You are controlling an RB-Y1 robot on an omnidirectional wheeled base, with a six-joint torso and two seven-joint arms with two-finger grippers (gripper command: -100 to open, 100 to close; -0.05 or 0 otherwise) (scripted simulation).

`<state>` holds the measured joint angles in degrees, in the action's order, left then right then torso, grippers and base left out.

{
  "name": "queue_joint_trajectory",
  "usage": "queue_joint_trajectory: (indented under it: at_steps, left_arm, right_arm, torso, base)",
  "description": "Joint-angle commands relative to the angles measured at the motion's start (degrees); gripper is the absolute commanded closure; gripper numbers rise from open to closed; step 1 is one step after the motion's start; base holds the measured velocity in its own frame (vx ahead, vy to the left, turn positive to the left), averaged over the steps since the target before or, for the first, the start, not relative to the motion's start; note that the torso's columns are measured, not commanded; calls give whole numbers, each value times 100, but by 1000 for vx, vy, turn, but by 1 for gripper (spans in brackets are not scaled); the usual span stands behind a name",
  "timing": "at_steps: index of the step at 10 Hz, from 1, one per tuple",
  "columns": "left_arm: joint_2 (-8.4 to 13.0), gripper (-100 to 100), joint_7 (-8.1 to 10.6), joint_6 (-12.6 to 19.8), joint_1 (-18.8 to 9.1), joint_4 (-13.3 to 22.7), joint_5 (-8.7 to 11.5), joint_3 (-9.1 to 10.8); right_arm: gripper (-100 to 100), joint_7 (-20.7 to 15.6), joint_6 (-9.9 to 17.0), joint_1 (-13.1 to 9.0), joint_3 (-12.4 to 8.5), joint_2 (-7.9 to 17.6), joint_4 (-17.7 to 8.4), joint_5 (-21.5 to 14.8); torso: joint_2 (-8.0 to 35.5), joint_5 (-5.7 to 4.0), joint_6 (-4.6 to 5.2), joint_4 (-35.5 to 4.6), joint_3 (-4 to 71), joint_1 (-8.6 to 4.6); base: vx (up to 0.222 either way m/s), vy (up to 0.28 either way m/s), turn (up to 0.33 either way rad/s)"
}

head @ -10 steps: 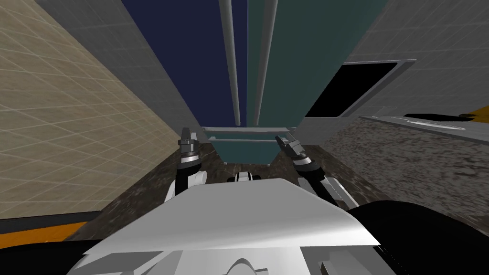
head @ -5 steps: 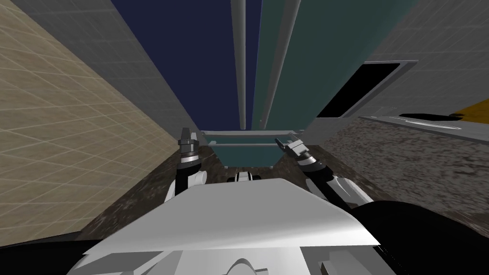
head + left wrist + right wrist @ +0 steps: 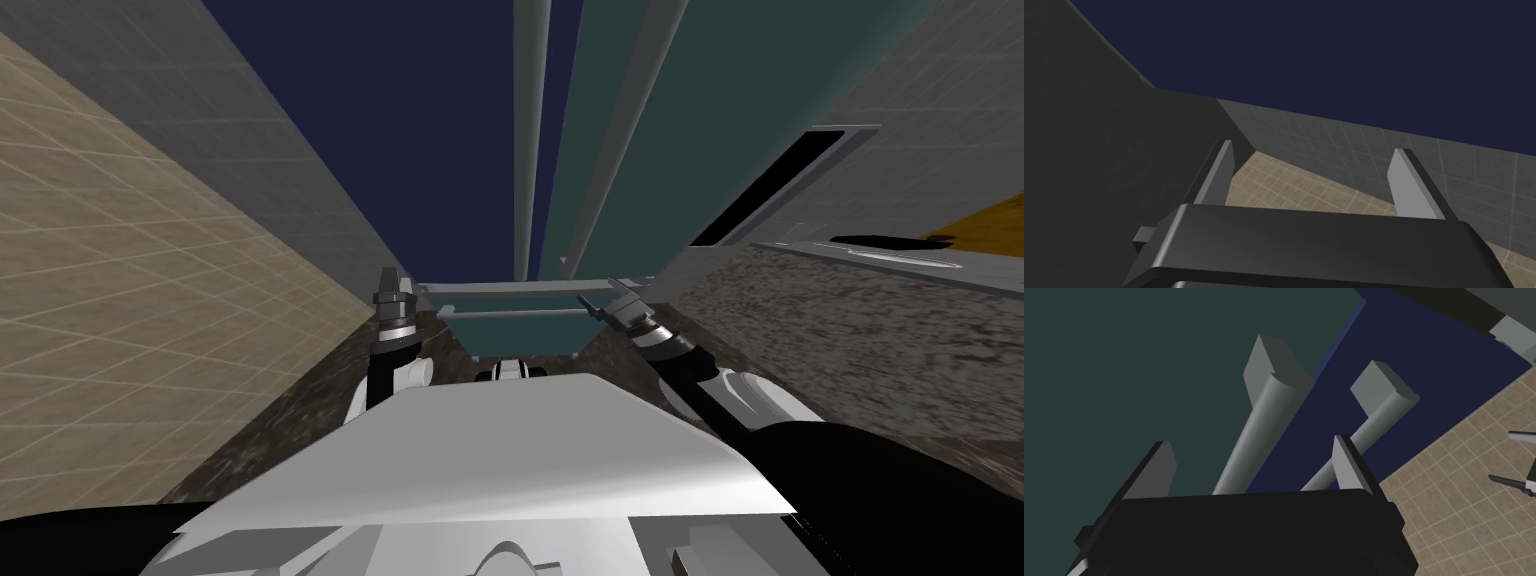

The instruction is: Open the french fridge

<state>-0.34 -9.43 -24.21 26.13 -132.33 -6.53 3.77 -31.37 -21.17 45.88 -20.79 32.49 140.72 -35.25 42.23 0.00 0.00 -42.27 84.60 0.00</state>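
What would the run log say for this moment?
right claw: open, straddling teal door's handle | left claw: open, near navy door | handle not yet gripped

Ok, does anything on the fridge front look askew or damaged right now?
Only the doors: the teal door sits out of line with the navy door, its handle slanting away from the navy door's handle, so it looks slightly ajar. The right gripper straddles that handle, fingers open. Nothing looks damaged.
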Motion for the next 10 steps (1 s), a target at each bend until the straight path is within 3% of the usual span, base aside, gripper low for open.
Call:
queue_joint_trajectory:
  at_steps: [1, 4, 5, 6, 7, 8, 9, 10]
  left_arm:
    - [0, 0, 0, 0, 0, 0, 0, 0]
    - [0, 0, 0, 0, 0, 0, 0, 0]
    - [0, 0, 0, 0, 0, 0, 0, 0]
    - [2, 0, 1, -1, 5, 2, -1, -6]
    - [2, 0, 2, 1, 18, 11, -2, -9]
    - [2, 0, 2, 5, 29, 20, -2, -9]
    - [0, 0, 1, 7, 36, 23, 0, -1]
    - [1, 0, 1, 8, 36, 23, 0, 2]
  right_arm:
    - [-100, -211, 145, 133, -226, 291, 44, -263]
    - [-100, -486, 307, 312, -520, 657, 84, -602]
    - [-100, -440, 268, 297, -454, 564, 95, -546]
    - [-100, -385, 353, 424, -564, 643, 268, -530]
    - [-100, -423, 301, 379, -529, 605, 192, -535]
    - [100, -412, 309, 387, -539, 609, 206, -532]
    - [100, -450, 122, 391, -476, 669, 295, -489]
    - [100, -450, 122, 391, -476, 669, 295, -489]
  torso:
    - [6, 2, 0, -1, -3, 6]
    - [-10, 3, -1, 3, 6, 6]
    - [5, 0, 0, 0, -1, -4]
    - [29, -9, 1, -11, -15, -25]
    - [1, -13, 8, -9, 3, -19]
    - [-6, -13, 9, -5, 12, -15]
    - [-4, -15, 7, 5, 2, -8]
    - [21, -19, -8, 9, -20, -19]
  base:
    - [114, 128, -74]
    - [165, 152, -77]
    - [55, 59, -15]
    - [81, 24, -15]
    - [42, 12, 3]
    - [0, 0, 0]
    - [-75, -138, 98]
    - [-116, -184, 97]
